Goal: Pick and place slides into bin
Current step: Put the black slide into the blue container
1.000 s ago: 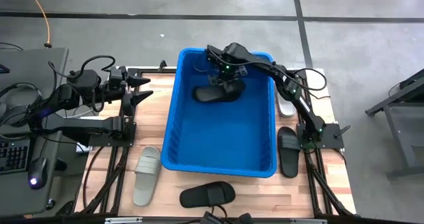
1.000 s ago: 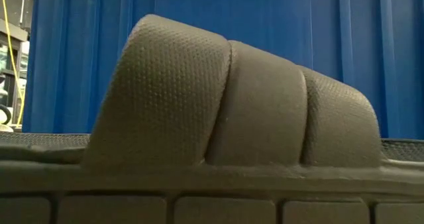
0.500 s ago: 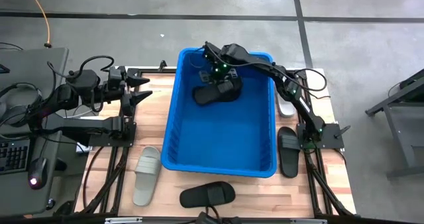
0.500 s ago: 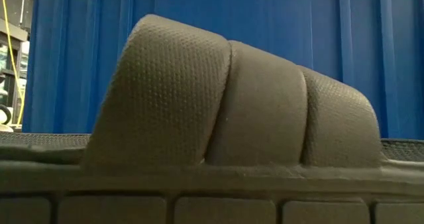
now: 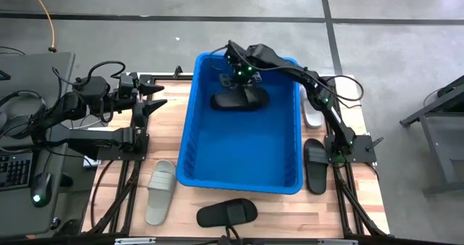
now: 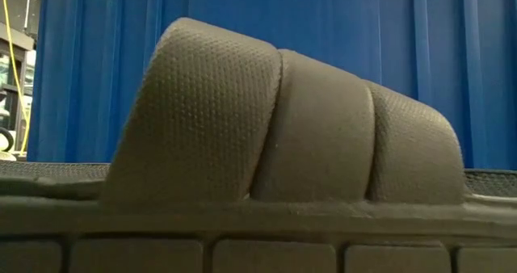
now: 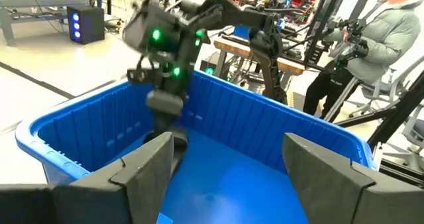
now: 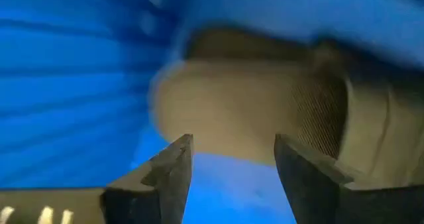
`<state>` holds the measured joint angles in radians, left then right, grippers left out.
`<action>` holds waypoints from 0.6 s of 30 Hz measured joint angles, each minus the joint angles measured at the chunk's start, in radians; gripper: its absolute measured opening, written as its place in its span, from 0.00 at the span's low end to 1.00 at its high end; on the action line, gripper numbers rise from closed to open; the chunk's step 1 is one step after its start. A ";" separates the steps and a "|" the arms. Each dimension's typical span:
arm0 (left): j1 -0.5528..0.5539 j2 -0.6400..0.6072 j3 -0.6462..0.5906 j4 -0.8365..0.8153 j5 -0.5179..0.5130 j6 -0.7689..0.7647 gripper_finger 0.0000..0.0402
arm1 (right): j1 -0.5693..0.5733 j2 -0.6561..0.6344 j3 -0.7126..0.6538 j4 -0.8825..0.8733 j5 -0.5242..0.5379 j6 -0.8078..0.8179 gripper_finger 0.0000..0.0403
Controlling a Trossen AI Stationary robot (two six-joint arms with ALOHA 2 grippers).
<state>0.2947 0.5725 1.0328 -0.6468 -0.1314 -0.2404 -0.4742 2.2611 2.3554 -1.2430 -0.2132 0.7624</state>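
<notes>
1. Black sandal (image 5: pixel 239 100) is lying flat on the floor of the blue tub (image 5: pixel 190 140), up at 12 o'clock.
2. My right gripper (image 5: pixel 237 77) hangs just above it, fingers spread and empty, looks like the drop's done.
3. Left gripper (image 5: pixel 156 98) is parked at 9 o'clock, fingers apart.

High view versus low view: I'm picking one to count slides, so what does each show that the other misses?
Only the high view shows the right gripper over the black slide in the bin, the left gripper idle beside the bin, and four slides on the table. Only the low view shows strap texture close up. Both show the front black slide and blue bin wall.
</notes>
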 joint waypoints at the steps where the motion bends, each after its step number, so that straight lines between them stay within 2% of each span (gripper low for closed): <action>1: 0.000 0.000 0.000 0.000 0.000 0.000 0.68 | 0.003 -0.011 0.000 0.023 0.004 0.000 0.50; 7: 0.000 0.000 0.000 0.000 -0.001 -0.003 0.68 | 0.023 -0.071 0.001 0.136 -0.003 0.015 0.50; 13: 0.000 0.000 0.000 0.001 -0.009 -0.016 0.68 | 0.053 -0.114 0.001 0.170 0.009 0.045 0.50; 18: 0.000 0.000 0.000 0.002 -0.012 -0.026 0.68 | 0.113 -0.141 0.001 0.244 0.001 -0.004 0.50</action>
<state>0.2947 0.5728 1.0328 -0.6453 -0.1432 -0.2664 -0.3614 2.1200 2.3562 -0.9994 -0.2123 0.7585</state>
